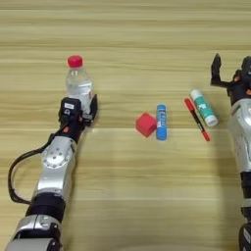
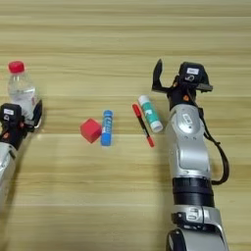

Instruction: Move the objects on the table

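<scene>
wooden table [image 1: 147, 29], left pincer [image 1: 84, 112] seemingly clasping clear bottle [image 1: 78, 86], right pincer [image 2: 171, 78] spread open

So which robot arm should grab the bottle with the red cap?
Probably the left. The left gripper is already right at the bottle, its fingers beside it. The right gripper is far across the table, past the red cube and blue tube.

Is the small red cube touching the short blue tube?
Touching. In the left eye view the small red cube sits against the left side of the short blue tube with no table showing between them; the right eye view shows likewise.
</scene>
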`<action>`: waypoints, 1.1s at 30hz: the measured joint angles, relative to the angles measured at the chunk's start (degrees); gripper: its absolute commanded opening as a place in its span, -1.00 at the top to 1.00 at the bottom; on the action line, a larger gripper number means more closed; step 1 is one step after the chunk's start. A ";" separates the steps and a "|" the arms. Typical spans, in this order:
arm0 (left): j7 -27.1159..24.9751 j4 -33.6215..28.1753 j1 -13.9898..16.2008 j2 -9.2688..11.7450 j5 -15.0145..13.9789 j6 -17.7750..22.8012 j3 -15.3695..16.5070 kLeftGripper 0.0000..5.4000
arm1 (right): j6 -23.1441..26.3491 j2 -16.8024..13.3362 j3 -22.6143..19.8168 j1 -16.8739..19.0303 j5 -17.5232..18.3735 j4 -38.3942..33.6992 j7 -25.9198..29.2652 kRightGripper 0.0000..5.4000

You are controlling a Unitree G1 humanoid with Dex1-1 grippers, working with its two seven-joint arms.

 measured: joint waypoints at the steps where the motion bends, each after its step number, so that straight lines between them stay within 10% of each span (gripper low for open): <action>1: -0.01 0.18 0.00 -0.04 -0.01 -0.27 0.04 -0.16 | 0.00 0.02 0.02 0.00 0.00 0.00 0.00 -1.00; 22: 2.82 5.96 -0.90 -1.38 2.90 -8.08 -1.54 -0.16 | 0.00 0.38 0.26 -0.08 0.11 0.41 0.14 -1.00; 33: 4.51 7.58 -1.16 -1.37 4.44 -8.50 -1.84 -0.61 | 0.00 0.44 0.38 -0.12 0.17 0.46 0.19 -1.00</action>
